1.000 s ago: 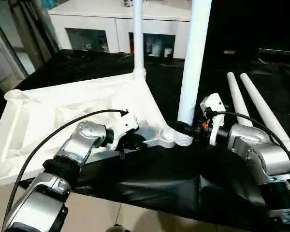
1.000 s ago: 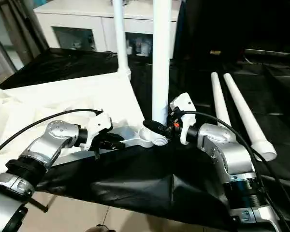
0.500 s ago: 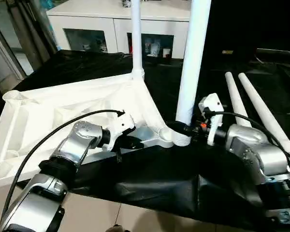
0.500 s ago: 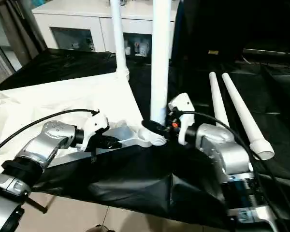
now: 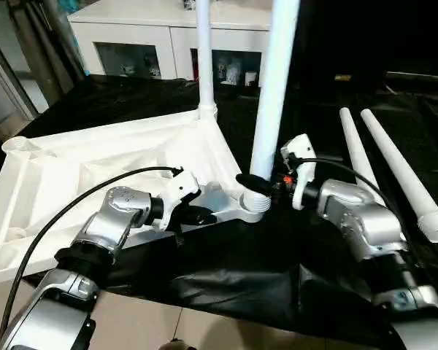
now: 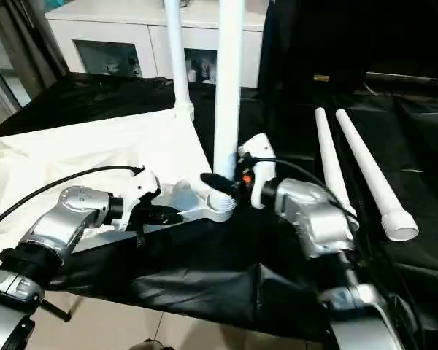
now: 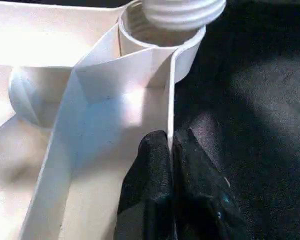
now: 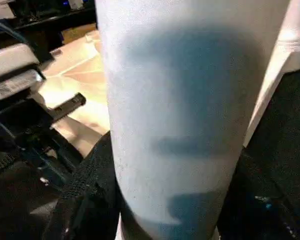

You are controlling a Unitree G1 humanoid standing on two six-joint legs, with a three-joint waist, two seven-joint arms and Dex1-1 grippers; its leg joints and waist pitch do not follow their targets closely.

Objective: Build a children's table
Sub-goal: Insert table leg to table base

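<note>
While right gripper [image 5: 257, 182] clamps upright leg [image 5: 272, 87] low, long axis near vertical, threaded end sits at corner socket [image 7: 160, 37], not yet entered. Left gripper [image 7: 170, 150] pinches tabletop [image 5: 95, 168] rim, socket at its 12 o'clock.

White children's table [image 5: 95, 160] lies upside down, two legs upright

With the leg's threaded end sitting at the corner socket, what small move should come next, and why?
Probably shift the leg with the right hand to line it up with the socket. Its threads show above the socket, so it is not seated, and the left hand pinches the tabletop rim beside it.
</note>
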